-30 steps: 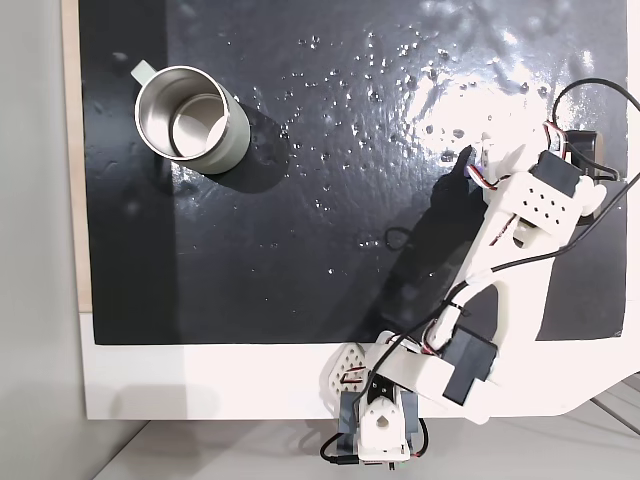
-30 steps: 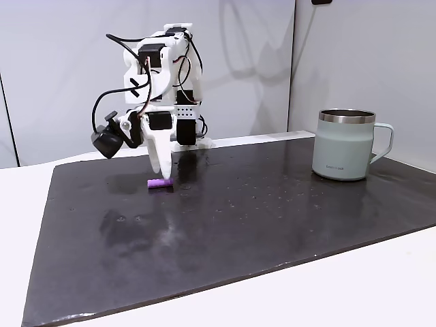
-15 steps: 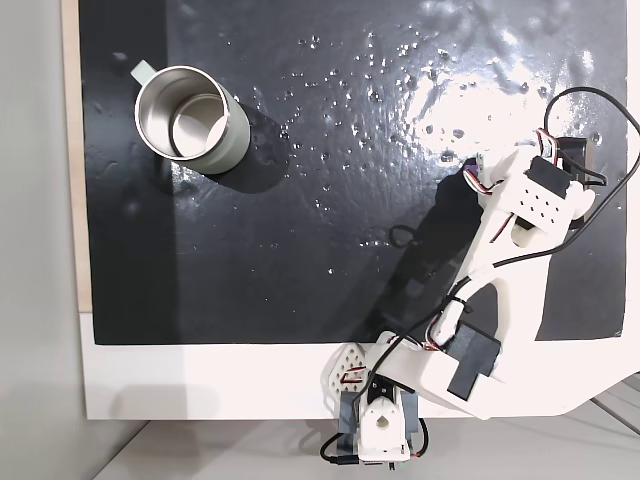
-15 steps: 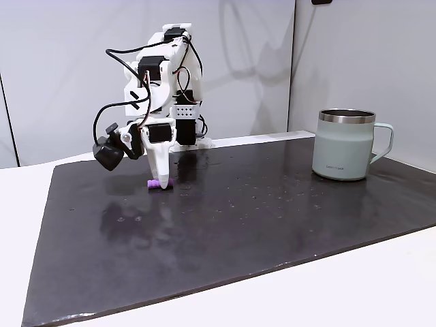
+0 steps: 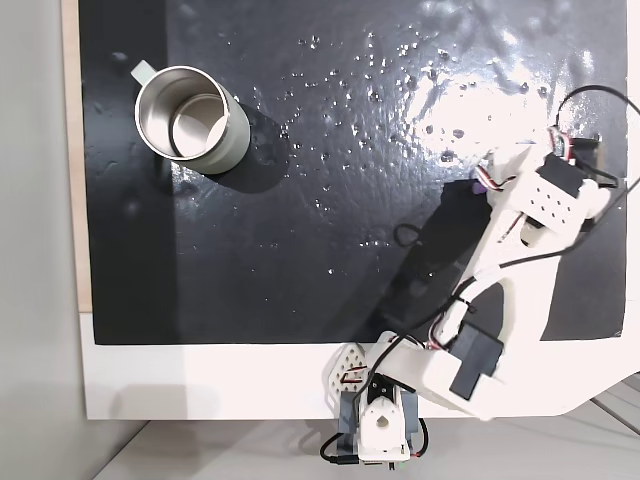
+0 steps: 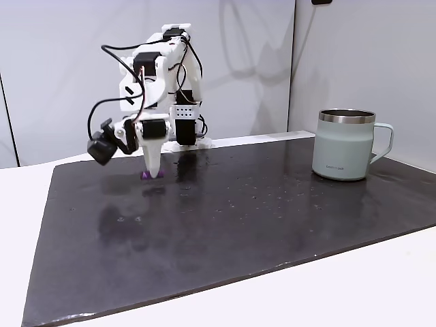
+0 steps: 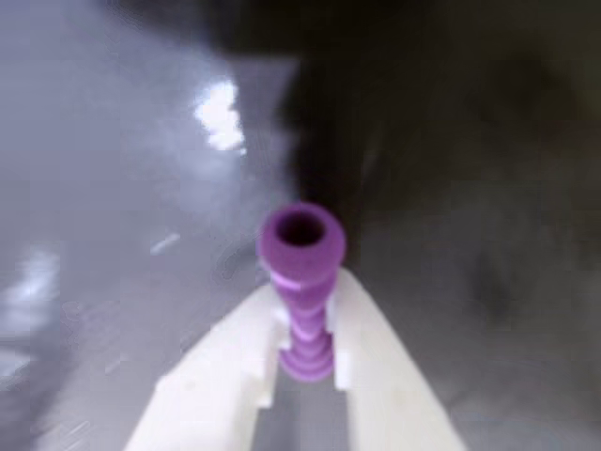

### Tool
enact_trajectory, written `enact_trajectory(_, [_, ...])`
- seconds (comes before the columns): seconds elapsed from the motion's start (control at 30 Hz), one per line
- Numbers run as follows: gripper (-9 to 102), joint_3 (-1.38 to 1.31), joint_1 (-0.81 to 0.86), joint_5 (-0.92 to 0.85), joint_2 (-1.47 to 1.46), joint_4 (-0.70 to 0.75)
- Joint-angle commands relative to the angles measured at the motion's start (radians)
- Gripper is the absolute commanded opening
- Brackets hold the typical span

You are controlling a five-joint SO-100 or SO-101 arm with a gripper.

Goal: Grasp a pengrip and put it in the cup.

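**Wrist view: pengrip now pinched between the jaws**

The wrist view shows the purple pengrip [image 7: 300, 287] lying lengthwise between the two white fingertips [image 7: 246, 362], its ribbed lower part squeezed by both and its open end sticking out past the tips. The jaws are drawn narrow and holding the tube.

Compared with a second ago, the arm has moved only slightly. In the side fixed view the pengrip [image 6: 146, 175] used to lie in the open at the foot of the jaws; now only a sliver of purple shows at the tips, which sit right down on the dark mat [image 6: 272, 218] covering the counter. In the top-down fixed view the wrist [image 5: 545, 200] has barely shifted, and the tube is hidden under it.

I judge the grasp made, or all but made, with the lift not yet begun. The cup [image 6: 346, 144] stands well apart from the jaws, at the far side of the mat, its steel mouth [image 5: 182, 112] open and unobstructed. The carry will be long, and the grip is only on a slim rubbery tube, so slipping or twisting on the way is the main risk.
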Motion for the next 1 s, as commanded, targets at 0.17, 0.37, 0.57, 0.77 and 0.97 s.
enact_trajectory(0.17, [0, -0.164, -0.032, 0.083, 0.387, 0.155])
enact_trajectory(0.37, [0, -0.117, -0.112, 0.132, 0.606, 0.222])
enact_trajectory(0.57, [0, 0.037, -0.301, 0.247, 0.802, 0.215])
enact_trajectory(0.77, [0, -0.067, -0.528, 0.364, 0.808, 0.247])
enact_trajectory(0.97, [0, -0.239, -0.698, 0.502, 0.649, 0.255])
